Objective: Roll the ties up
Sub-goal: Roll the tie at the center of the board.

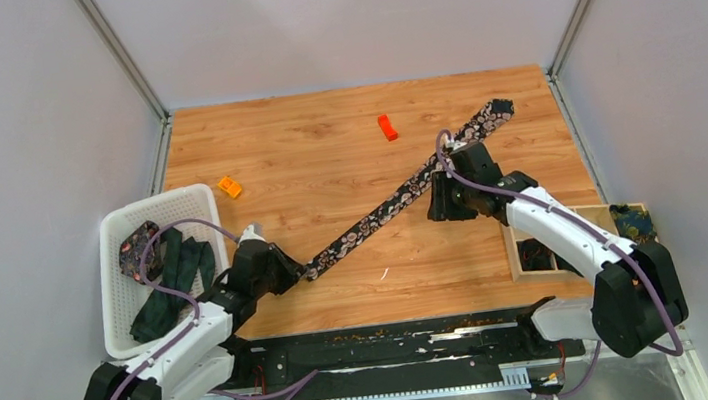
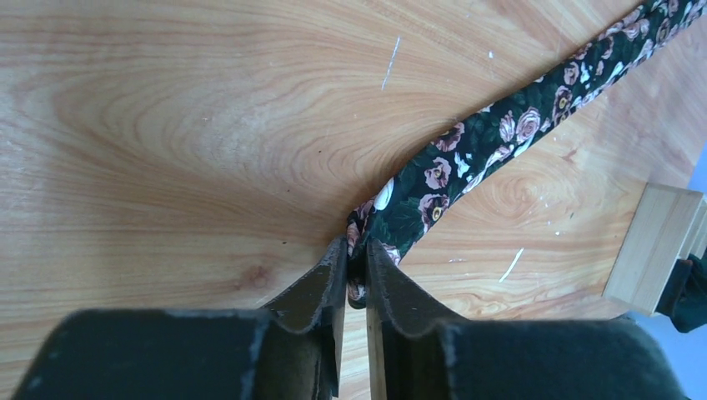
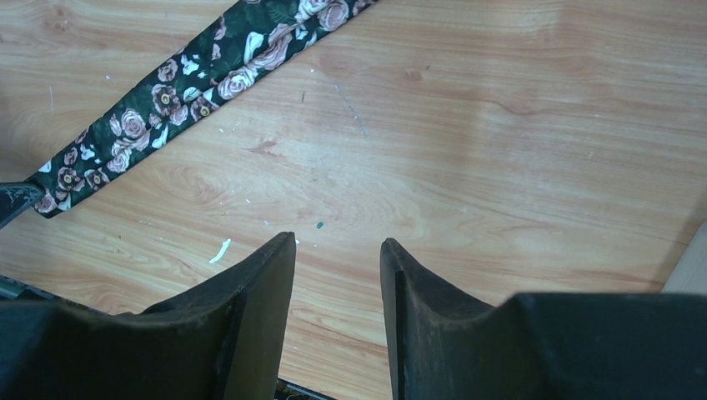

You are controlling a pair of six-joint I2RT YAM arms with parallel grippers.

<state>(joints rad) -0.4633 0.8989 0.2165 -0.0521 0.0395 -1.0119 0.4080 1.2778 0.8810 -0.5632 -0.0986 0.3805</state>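
**Black floral tie point(image 1: 381, 210) pinched at its narrow tip, roll not yet begun**

Lower left of the overhead view: left gripper point(image 2: 356, 258) has its jaws nearly closed on the tie's narrow tip. The wrist view shows fabric bunched between the fingers point(image 2: 321, 287). Likely reason: the tip forms the core of the roll, so it gets grabbed first.

Centre right: right gripper point(image 3: 338, 242) has its jaws about half open with nothing in them. It hangs over bare wooden table point(image 1: 322, 133), just beside the tie's middle. My guess is it's placed to pin or feed the strip while the tip is wound.

The tie lies flat and straight, running diagonally from lower centre-left to upper right. Its wide end is near the table's far right corner. A straight lay should help it roll evenly.

Counts:
- 1 tie laid out, 2 grippers.
- 1 wooden box point(image 1: 515, 254), lower right, with something dark inside that is too small to identify.
- 1 blue-yellow patterned bundle point(image 1: 631, 222) at the box's right side.
- 1 white basket point(image 1: 160, 196), left, holding heaped dark teal ties point(image 1: 175, 276) (exact number unclear) and 1 patterned bundle point(image 1: 139, 250).
- 2 orange blocks point(image 1: 387, 127): one upper centre, one just beside the basket's far corner.
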